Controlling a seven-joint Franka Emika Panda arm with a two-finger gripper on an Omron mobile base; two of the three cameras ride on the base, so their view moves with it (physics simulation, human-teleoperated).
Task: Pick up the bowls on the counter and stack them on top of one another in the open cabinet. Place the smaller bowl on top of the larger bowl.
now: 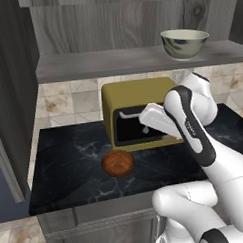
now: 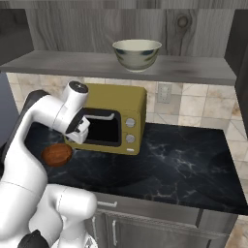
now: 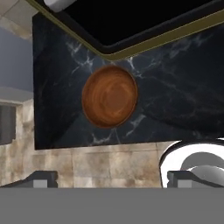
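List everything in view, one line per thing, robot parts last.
larger bowl: one, glossy cream with grey-green mottling, upright on the open cabinet shelf.
smaller bowl: one, reddish-brown, on the counter in front of the microwave.
microwave: one, mustard yellow with a dark door, on the counter against the tiled wall.
open cabinet: one, grey weathered wood, above the microwave.
counter: one, black with pale veins, over grey cabinet fronts.
wall outlet: one, pale, on the tiles right of the microwave.
arm: one, white with dark joints.
tool: one, dark-tipped, open, higher than the smaller bowl and off to its right, holding nothing.
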